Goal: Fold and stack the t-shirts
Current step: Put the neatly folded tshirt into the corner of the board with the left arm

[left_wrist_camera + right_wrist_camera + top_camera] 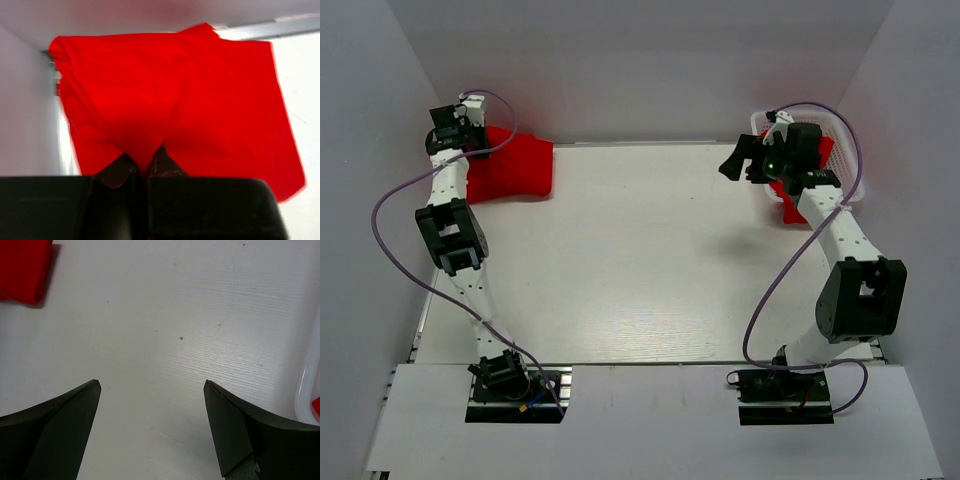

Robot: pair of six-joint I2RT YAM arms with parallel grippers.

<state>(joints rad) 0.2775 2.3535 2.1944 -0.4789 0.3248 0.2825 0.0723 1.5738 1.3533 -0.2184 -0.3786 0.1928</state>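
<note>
Nearest the lens in the left wrist view, the left gripper (142,167) is seen with its dark fingers (117,172) drawn almost together. Only a sliver of red shows between the tips, and cloth is pinched there. Just beyond them a folded t-shirt (175,100) is held up, slightly blurred. From above, this folded t-shirt (515,168) is found at the far left corner of the counter (650,260), and the left gripper (470,135) is held over its far left edge, close to the wall.

The right gripper (150,385) is held spread wide, with only pale counter (165,315) seen between its fingers. In the top view the right gripper (735,160) is raised at the far right, just beside a white basket (758,122). A second t-shirt (787,212) is bunched in the basket and spills out at its near side, partly hidden by the arm. In the right wrist view the basket (307,390) rim is caught at the right edge, and a corner of the folded t-shirt (22,270) at the upper left.
</note>
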